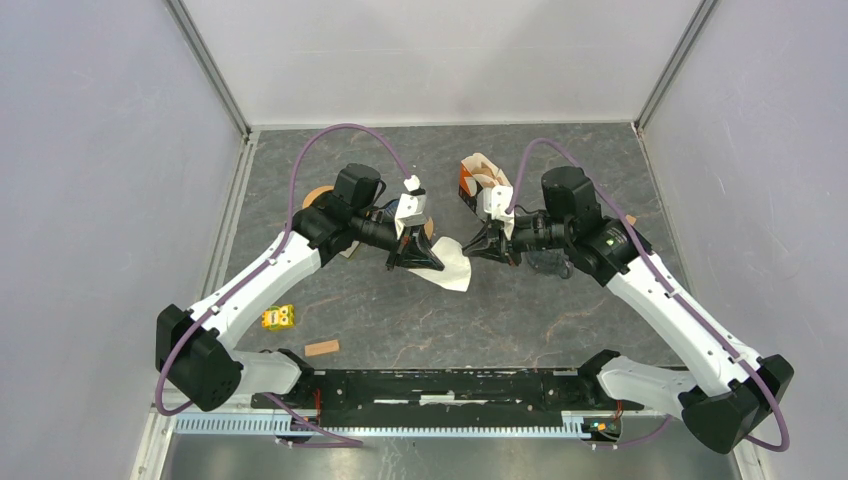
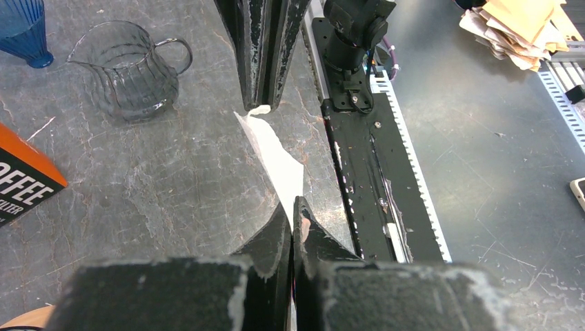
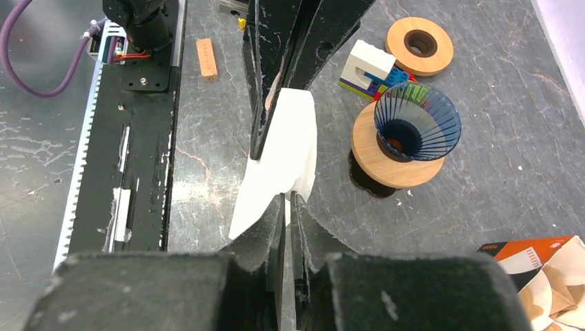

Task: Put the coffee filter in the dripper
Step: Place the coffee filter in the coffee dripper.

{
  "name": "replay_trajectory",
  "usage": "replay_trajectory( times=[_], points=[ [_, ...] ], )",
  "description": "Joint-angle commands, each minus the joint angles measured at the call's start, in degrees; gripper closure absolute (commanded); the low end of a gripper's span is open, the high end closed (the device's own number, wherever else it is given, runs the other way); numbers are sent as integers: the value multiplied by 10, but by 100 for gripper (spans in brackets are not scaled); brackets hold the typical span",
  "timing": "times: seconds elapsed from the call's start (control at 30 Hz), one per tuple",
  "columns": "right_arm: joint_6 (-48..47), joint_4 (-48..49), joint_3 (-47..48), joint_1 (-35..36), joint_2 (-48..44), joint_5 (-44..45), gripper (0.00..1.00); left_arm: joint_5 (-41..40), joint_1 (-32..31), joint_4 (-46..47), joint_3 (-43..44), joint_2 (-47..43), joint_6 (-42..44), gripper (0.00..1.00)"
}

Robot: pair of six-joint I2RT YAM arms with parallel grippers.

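Two arms [image 1: 262,278] [image 1: 668,300] bent inward, tools [image 1: 436,264] [image 1: 472,249] pinching filter [image 1: 456,274]

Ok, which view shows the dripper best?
The right wrist view: there the dripper shows whole, its blue ribbed cone open, with no filter in it. The left wrist view catches only a part of it, cut off at the bottom left corner. In the top view the left arm hides nearly all of it.

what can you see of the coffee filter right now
The coffee filter is thin white paper, folded flat, unopened and slightly creased. It is held over the dark table, the left gripper pinching one corner and the right gripper the opposite end. It is not in the blue dripper, which stands apart beside it.
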Motion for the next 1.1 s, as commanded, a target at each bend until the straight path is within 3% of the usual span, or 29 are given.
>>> replay_trajectory(
  times=[0.0,1.07],
  points=[
    [-4,8,-6,1,-9,-6,88,19,2,18,2,-10,-11,98],
    [26,29,10,2,18,-29,87,24,3,13,3,-8,4,98]
  ],
)
